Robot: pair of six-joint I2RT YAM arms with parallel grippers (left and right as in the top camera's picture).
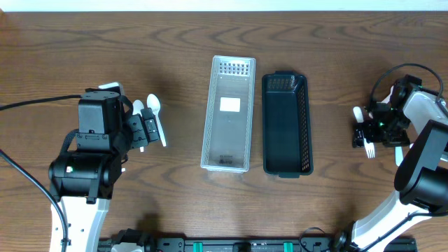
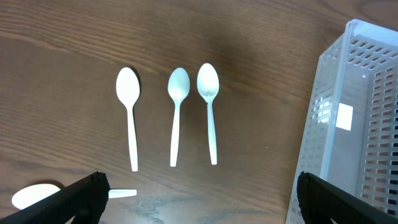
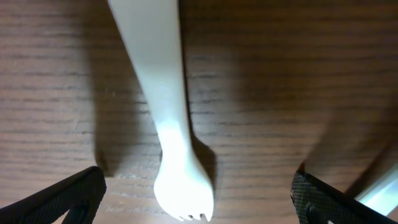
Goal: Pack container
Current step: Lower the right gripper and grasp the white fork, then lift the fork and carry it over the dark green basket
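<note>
My left pincer (image 2: 199, 196) hangs released, three spoons (image 2: 177, 112) just ahead. My right pincer (image 3: 198, 193), likewise released, has a fork (image 3: 168, 124) between its fingers (image 3: 68, 199).

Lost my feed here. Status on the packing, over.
Left tool open above white spoons. Right tool open, low over white fork. Clear basket, dark basket: no cutlery inside. Nothing blocking either.
</note>
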